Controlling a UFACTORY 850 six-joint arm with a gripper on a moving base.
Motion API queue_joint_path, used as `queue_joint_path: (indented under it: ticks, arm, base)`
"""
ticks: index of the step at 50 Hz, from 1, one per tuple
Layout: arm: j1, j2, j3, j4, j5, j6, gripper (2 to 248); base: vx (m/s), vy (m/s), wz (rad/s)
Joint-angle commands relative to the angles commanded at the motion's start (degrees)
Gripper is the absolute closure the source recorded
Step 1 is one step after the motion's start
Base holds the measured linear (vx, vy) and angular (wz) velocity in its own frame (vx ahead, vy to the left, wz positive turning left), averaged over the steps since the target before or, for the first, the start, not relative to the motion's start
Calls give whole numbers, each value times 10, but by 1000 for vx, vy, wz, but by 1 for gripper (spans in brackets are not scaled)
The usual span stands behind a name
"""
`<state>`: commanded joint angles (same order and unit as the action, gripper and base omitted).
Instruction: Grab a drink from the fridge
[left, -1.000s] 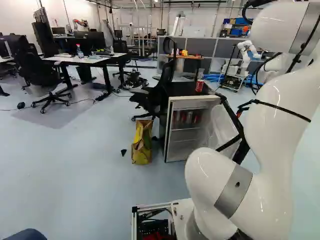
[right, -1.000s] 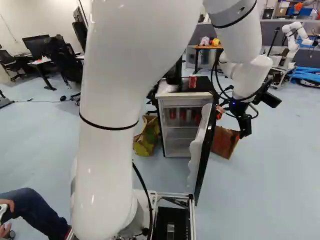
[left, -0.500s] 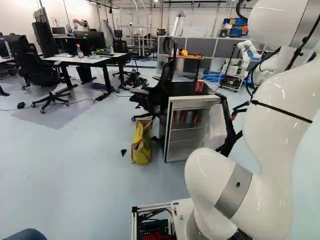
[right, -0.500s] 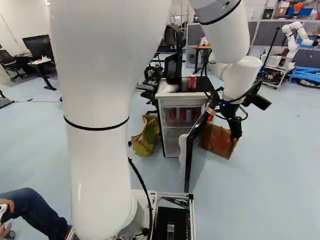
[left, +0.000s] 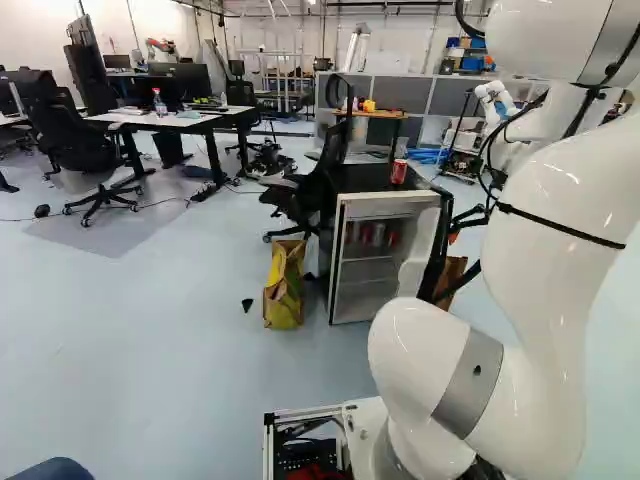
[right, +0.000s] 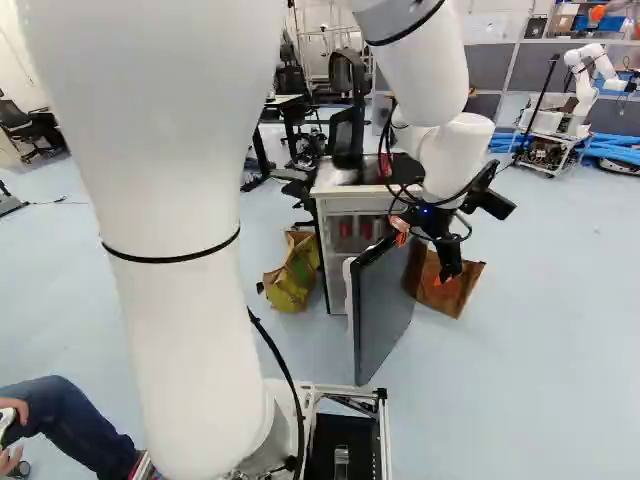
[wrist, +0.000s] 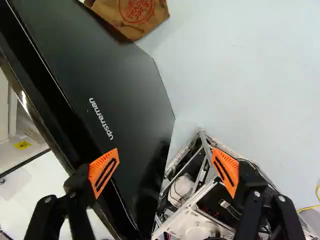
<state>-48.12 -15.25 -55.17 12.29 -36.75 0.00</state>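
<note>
Gripper (right: 446, 276) is spread wide, nothing clamped. Wrist view: orange pads (wrist: 103, 172) well apart, one finger over the long edge of the fridge door (right: 383, 305), the other over the base frame (wrist: 192, 212). Door's dark outer face runs between and ahead of them. Can't tell whether the finger at the edge touches the door.

Mini fridge (left: 385, 207) is ahead of the base, door swung open, standing out at an angle from the cabinet. Arm reaches round to the door's outer side, gripper pointing down.

Drinks: several cans (left: 378, 234) stand upright on an upper shelf inside, seen through the opening in the left base view; exact count unclear. In the right base view the door covers part of the interior. One more red can (left: 399, 171) stands upright on top of the fridge, close to its edge. No can is in the gripper.

Around it: yellow-green bag (left: 284, 290) on the floor just beside the fridge, brown paper bag (right: 470, 285) on the floor on the door's outer side, black office chair (left: 315, 190) at the bag side of the fridge.
</note>
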Motion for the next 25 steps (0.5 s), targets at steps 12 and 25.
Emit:
queue_joint_path:
  ticks: [12,25]
  arm:
    - [20,19,24,-7,0,0,3]
    - [43,39,49,-20,0,0,3]
  base:
    - [0,0,0]
    - [0,0,0]
